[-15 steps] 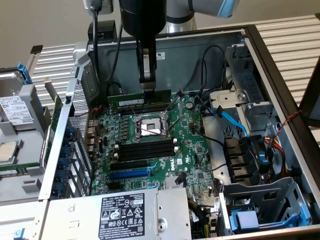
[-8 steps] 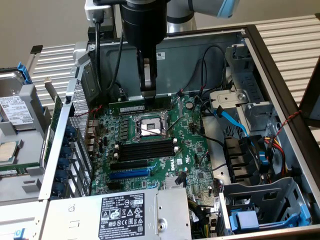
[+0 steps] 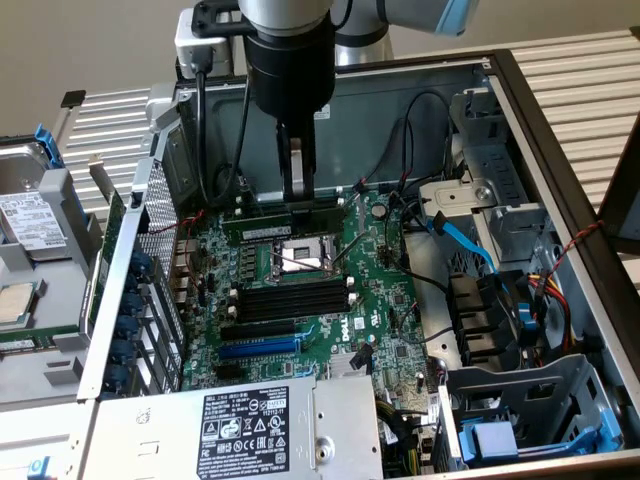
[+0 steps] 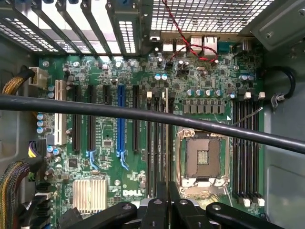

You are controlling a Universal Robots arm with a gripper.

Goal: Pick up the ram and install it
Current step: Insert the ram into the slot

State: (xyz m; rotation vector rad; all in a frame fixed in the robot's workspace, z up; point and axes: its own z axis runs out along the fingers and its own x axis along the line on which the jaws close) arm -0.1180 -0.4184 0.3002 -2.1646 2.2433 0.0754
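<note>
My tool [image 3: 294, 196] is clenched on the ram [image 3: 262, 216], holding it on edge above the motherboard [image 3: 385, 300], near the socket [image 3: 300, 258].

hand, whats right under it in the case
A green ram stick held on edge under the hand, above the motherboard beside the cpu socket. The hand hides the stick's middle; whether it sits in a slot cannot be seen.

There is one thin green circuit-board ram [image 3: 262, 216] and one black gripper [image 3: 294, 198]. The one green motherboard [image 3: 385, 300] carries one square metal processor socket [image 3: 300, 258]. In the exterior view, four long black plastic memory slots [image 3: 292, 301] lie at six o'clock from that socket, with one long blue plastic slot [image 3: 258, 349] beyond them. One grey metal power supply box [image 3: 140, 420] sits at seven o'clock. There is one silver finned heatsink [image 4: 90, 195].
</note>
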